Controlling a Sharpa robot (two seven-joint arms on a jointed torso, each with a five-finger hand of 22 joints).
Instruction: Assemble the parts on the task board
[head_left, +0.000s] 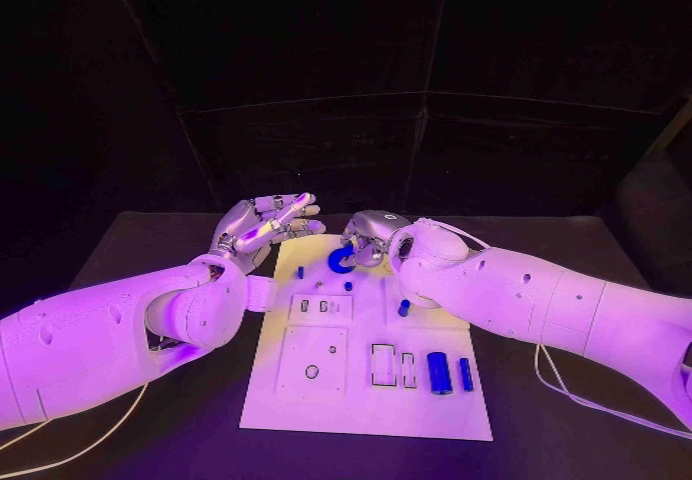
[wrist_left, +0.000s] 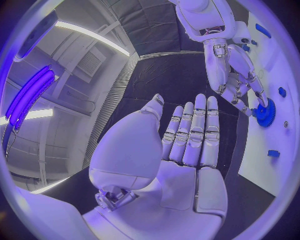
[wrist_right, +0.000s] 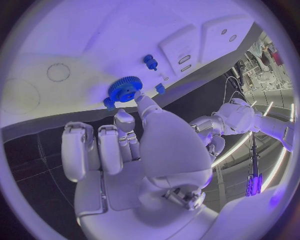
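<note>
2 blue cylinders (head_left: 451, 373) lie on the task board (head_left: 361, 410); left hand (head_left: 267, 226) spread empty, right hand (head_left: 369, 240) touches the gear (head_left: 340, 260).

Left arm: reaches in over the counter's left side, toward the task board's (head_left: 274, 395) far left corner.
Left hand (head_left: 263, 228): flat, fingers straight and together, holding nothing.
Right arm: bent in from the right.
Right hand (head_left: 371, 240): fingertips pinching the blue gear (head_left: 342, 261) at the board's far edge.

Task board (head_left: 368, 400) sits mid-table. Gear (head_left: 340, 261) on board at 12 o'clock, right hand (head_left: 372, 240) touching it from 1 o'clock. Left hand (head_left: 267, 228) off board's 11 o'clock corner. Two cylinders (head_left: 440, 372) lie at 4 o'clock; small peg (head_left: 404, 307) near centre-right
</note>
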